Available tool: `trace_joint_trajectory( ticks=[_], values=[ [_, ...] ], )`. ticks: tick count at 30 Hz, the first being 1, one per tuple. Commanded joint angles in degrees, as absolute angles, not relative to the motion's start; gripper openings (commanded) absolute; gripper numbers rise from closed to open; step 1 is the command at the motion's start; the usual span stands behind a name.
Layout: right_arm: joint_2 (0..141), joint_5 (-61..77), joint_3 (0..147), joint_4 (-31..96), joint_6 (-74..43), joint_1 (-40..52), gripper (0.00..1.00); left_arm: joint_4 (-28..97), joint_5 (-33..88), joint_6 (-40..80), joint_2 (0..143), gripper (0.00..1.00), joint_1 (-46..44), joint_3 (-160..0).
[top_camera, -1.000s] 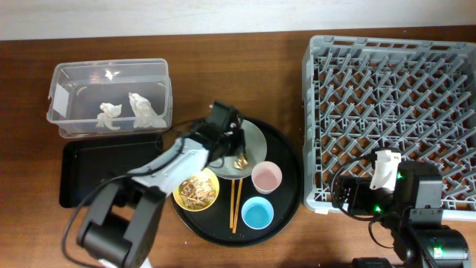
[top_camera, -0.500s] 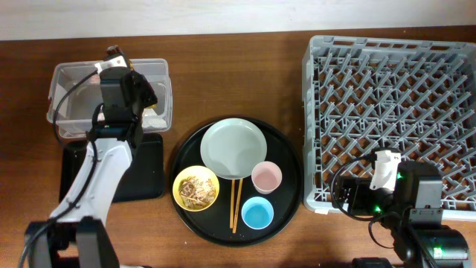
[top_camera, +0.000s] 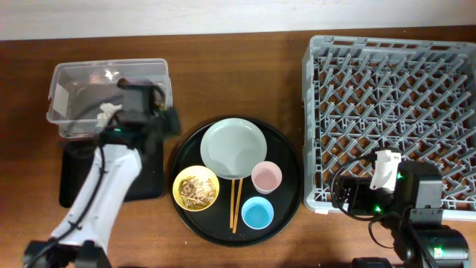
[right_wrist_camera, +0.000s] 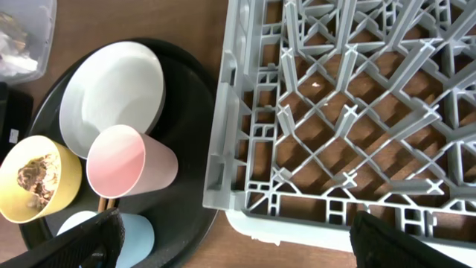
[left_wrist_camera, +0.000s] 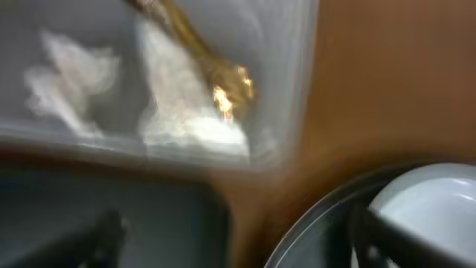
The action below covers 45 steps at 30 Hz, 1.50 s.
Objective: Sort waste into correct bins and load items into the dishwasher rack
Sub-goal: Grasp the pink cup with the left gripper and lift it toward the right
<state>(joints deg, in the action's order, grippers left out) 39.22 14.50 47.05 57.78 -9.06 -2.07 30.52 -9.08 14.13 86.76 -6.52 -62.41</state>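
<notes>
My left gripper (top_camera: 150, 119) hovers open and empty at the clear tub's (top_camera: 71, 82) near right corner, above the edge of the shallow black tray (top_camera: 78, 175). In the left wrist view, which is blurred, the gold wrapper (left_wrist_camera: 219, 82) lies in the tub on white tissues (left_wrist_camera: 186, 119). The round black tray (top_camera: 286, 208) carries the grey-green plate (top_camera: 234, 147), a yellow bowl (top_camera: 196, 187) of food scraps, a pink cup (top_camera: 266, 177), a blue cup (top_camera: 257, 214) and chopsticks (top_camera: 235, 201). My right gripper (right_wrist_camera: 245, 249) stays wide open and empty by the dishwasher rack's (top_camera: 394, 104) front left corner.
The rack fills the right half of the brown table (top_camera: 238, 74). In the right wrist view the rack's corner (right_wrist_camera: 223, 186) sits close to the round tray's rim (right_wrist_camera: 201, 216). Bare wood separates the tub from the round tray.
My left gripper carried the gold wrapper from the plate to the clear tub, opened and dropped it there, then drew back a little towards the round tray. The right arm has not moved.
</notes>
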Motion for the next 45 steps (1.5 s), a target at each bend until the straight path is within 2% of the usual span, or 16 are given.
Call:
trace_joint_trajectory(
  ticks=[1, 4, 8, 12, 15, 22, 25, 26, 27, 28, 30, 34, 37, 39, 42, 45],
  values=[
    [39.11, 14.79, 47.9, 57.69, -9.5, -2.24, 0.98, 41.04, -3.05, 13.39, 85.14, 0.99, -12.91, -62.04],
    [39.11, 14.79, 47.92, 57.69, -9.5, -2.24, 0.98, 42.7, 6.44, 13.34, 85.17, 0.98, -16.19, -62.04],
    [39.11, 14.79, 47.92, 58.24, -9.5, -2.24, 0.98, 41.58, 7.33, 13.37, 85.17, 0.84, -23.18, -62.04],
    [39.11, 14.79, 47.92, 58.35, -9.5, -2.24, 0.99, 34.72, 7.31, 13.39, 85.23, 0.85, -33.36, -62.02],
    [39.11, 14.81, 47.92, 58.33, -9.5, -2.24, 0.98, 31.4, 7.2, 13.39, 86.54, 0.82, -37.3, -62.02],
    [39.11, 14.79, 47.92, 58.35, -9.5, -2.24, 0.98, 30.85, 10.04, 15.62, 96.18, 0.77, -39.29, -62.02],
    [39.11, 14.81, 47.9, 58.33, -9.5, -2.24, 0.98, 29.82, 10.52, 15.77, 99.24, 0.52, -39.38, -62.02],
    [39.11, 14.81, 47.9, 58.35, -9.5, -2.24, 0.99, 29.15, 10.5, 15.77, 99.72, 0.37, -39.38, -62.02],
    [39.11, 14.79, 47.92, 58.43, -9.5, -2.24, 0.99, 28.82, 10.5, 15.77, 99.79, 0.27, -39.38, -62.02],
    [39.11, 14.79, 47.92, 58.63, -9.5, -2.24, 0.98, 28.42, 10.52, 15.79, 99.79, 0.2, -39.35, -62.04],
    [39.11, 14.76, 47.92, 59.2, -9.47, -2.24, 0.98, 27.42, 10.52, 15.79, 99.74, 0.01, -39.29, -62.08],
    [39.11, 9.93, 47.92, 59.79, -9.5, -2.28, 0.98, 29.04, 14.57, 15.77, 98.06, 0.0, -36.07, -65.58],
    [39.42, 0.19, 47.92, 58.63, -12.23, -2.35, 0.98, 29.08, 31.07, 15.9, 94.19, 0.0, -27.51, -68.38],
    [41.19, 5.3, 47.92, 56.23, -11.55, -2.33, 0.98, 28.88, 43.16, 21.23, 93.89, 0.0, -21.08, -68.47],
    [46.76, 35.99, 47.92, 51.53, -0.91, -2.33, 0.98, 28.18, 67.51, 21.63, 96.47, 0.0, -14.06, -68.45],
    [52.64, 57.65, 47.92, 43.94, -0.14, -2.26, 0.98, 27.83, 74.96, 21.61, 98.32, 0.0, -14.7, -68.45]
  ],
)
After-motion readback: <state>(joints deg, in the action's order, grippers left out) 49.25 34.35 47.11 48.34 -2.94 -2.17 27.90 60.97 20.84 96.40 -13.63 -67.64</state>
